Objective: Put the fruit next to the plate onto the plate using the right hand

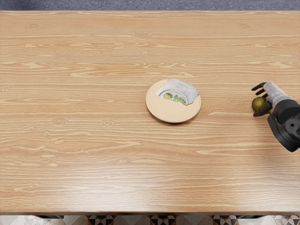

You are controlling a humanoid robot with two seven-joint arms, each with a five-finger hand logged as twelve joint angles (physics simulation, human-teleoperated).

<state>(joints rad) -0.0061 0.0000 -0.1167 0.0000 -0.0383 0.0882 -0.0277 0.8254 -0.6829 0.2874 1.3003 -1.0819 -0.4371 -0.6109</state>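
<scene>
Seemingly a home: wooden table (93, 140) above patterned floor tiles (108, 219).

Wooden table (93, 140) fills nearly the whole view: light oak-coloured top, long grain running left to right, a few knots and darker swirls. Beyond the table's far edge, a narrow grey-blue strip (150, 4); wall or floor, cannot tell. Below the table's near edge, patterned floor tiles (108, 219) in dark, cream and rust. Light even and soft, with a pale sheen toward the table's near edge.
</scene>
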